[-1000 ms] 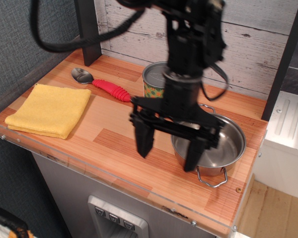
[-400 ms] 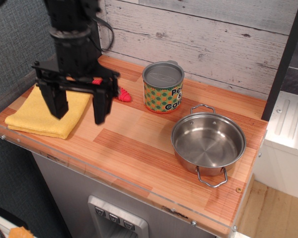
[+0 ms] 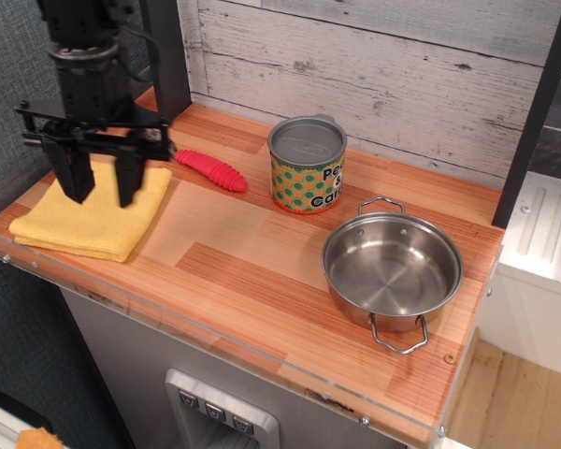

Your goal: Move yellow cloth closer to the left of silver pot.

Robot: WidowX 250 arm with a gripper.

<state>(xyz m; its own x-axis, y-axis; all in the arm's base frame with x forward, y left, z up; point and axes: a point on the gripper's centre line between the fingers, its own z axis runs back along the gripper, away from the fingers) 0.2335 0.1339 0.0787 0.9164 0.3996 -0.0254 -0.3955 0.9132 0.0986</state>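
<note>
Since the frame a moment ago I see my arm has travelled further toward the counter's left end; a second back it was over the silver pot. The gripper (image 3: 101, 190) now hangs over the yellow cloth (image 3: 89, 217), its two dark fingers (image 3: 75, 178) pointing down and spread apart, with nothing between them. The tips do not touch the fabric but sit above it.

The cloth has not shifted: it lies folded flat at the front-left corner of the counter, well apart from the silver pot (image 3: 393, 271), which stays near the front-right corner with one wire handle toward the front edge and the other toward the back.

The wooden counter (image 3: 243, 281) has an orange plank pattern and a clear strip along its front edge. Behind it runs a whitewashed plank wall (image 3: 374, 65), with a dark post (image 3: 165, 51) at the back-left corner and another at the right. To the left is a grey textured panel (image 3: 19, 37).

The printed can (image 3: 307, 164), green and orange with a grey lid, stands toward the back edge, just behind and left of the pot. The red handle (image 3: 210, 169) lies between the can and the cloth, its far end hidden by my gripper.
</note>
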